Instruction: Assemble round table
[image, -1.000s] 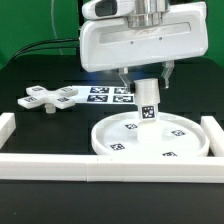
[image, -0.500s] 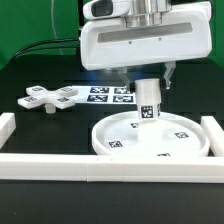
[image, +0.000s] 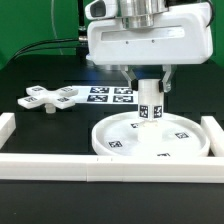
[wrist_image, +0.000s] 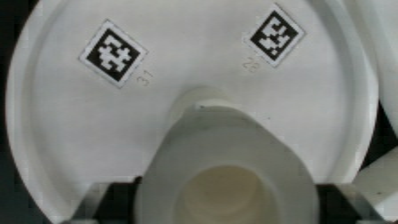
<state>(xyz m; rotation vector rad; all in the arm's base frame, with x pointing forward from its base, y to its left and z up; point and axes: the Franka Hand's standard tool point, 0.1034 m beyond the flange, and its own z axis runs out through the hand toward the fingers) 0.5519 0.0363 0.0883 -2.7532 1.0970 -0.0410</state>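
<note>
The large round rimmed disc (image: 150, 142) lies flat on the black table, tags facing up. The short cylindrical post (image: 150, 106) stands upright over the disc's middle, its foot at the top of the disc's raised central hub. My gripper (image: 148, 82) is shut on the post near its top. In the wrist view the post (wrist_image: 228, 165) fills the space between my dark fingers (wrist_image: 114, 196), with the disc (wrist_image: 160, 60) and two of its tags beyond. The cross-shaped piece (image: 52, 98) lies on the table at the exterior view's left.
The marker board (image: 108, 95) lies flat behind the disc. Long white border bars run along the front (image: 90, 168) and both sides (image: 213, 130) of the work area. A green wall stands behind.
My gripper and the post have shifted slightly toward the exterior view's right over the disc. The disc has turned slightly; the cross-shaped piece has not moved.
</note>
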